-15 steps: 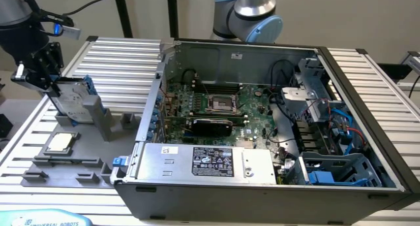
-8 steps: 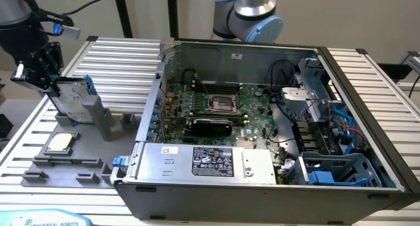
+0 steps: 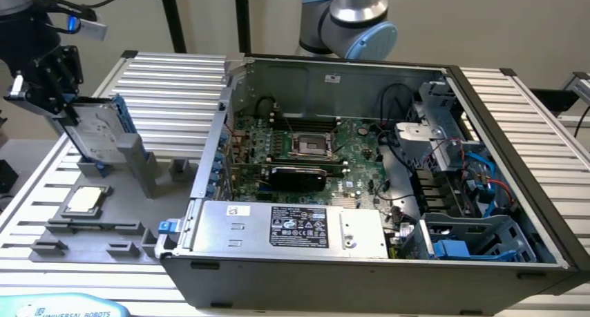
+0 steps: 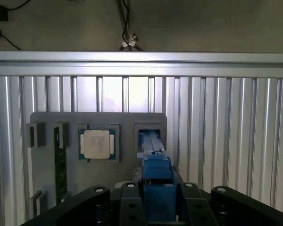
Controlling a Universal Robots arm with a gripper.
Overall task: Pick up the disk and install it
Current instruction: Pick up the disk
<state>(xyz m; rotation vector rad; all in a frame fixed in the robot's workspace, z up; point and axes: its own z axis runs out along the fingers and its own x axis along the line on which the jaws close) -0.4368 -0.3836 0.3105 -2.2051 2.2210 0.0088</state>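
Over on the exterior view's left, the gripper (image 3: pixel 61 107) pinches the disk (image 3: pixel 92 132), upright on edge at the grey holder (image 3: pixel 138 166); a CPU chip (image 3: pixel 83 199) lies nearby, the open computer case (image 3: pixel 516 110) sits rightward

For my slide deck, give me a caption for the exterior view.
Gripper clamps the upright disk at its grey holder, beside the open computer case.

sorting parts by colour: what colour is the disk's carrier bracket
The carrier bracket is blue; wrist view.
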